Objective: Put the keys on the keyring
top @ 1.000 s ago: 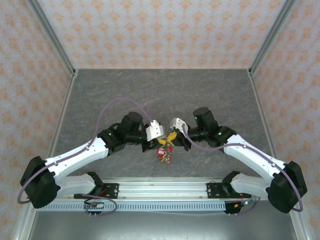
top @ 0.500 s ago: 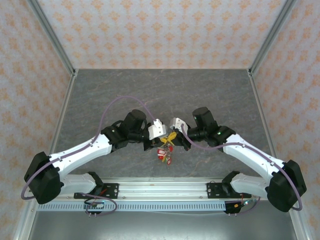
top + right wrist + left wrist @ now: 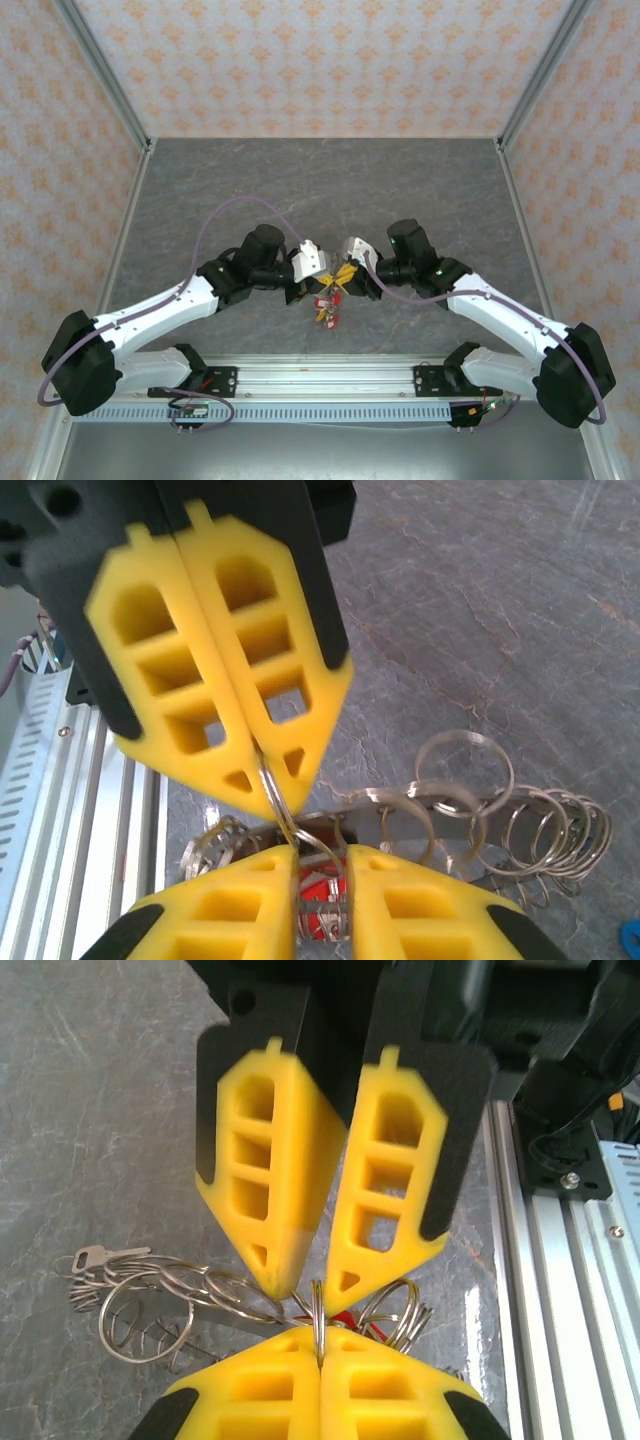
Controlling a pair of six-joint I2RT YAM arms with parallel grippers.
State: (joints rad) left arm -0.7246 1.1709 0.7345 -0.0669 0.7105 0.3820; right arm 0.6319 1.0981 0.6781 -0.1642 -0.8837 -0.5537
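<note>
Left arm [image 3: 160, 308] and right arm [image 3: 500, 312] white-shelled with black joints, purple cable [image 3: 225, 206] looping along each, left hand [image 3: 320, 1345] and right hand [image 3: 320, 860] black, yellow cut-out fingers [image 3: 265, 1190], small green light [image 3: 437, 267]

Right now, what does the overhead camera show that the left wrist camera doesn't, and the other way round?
Overhead gives you the whole left arm and right arm, a purple cable and the patterned walls. The left wrist gives you close detail: a silver key beside a bunch of loose rings, and one thin ring pinched in the shut left jaws. Both have the yellow jaws meeting nearly tip to tip above the grey table.
</note>
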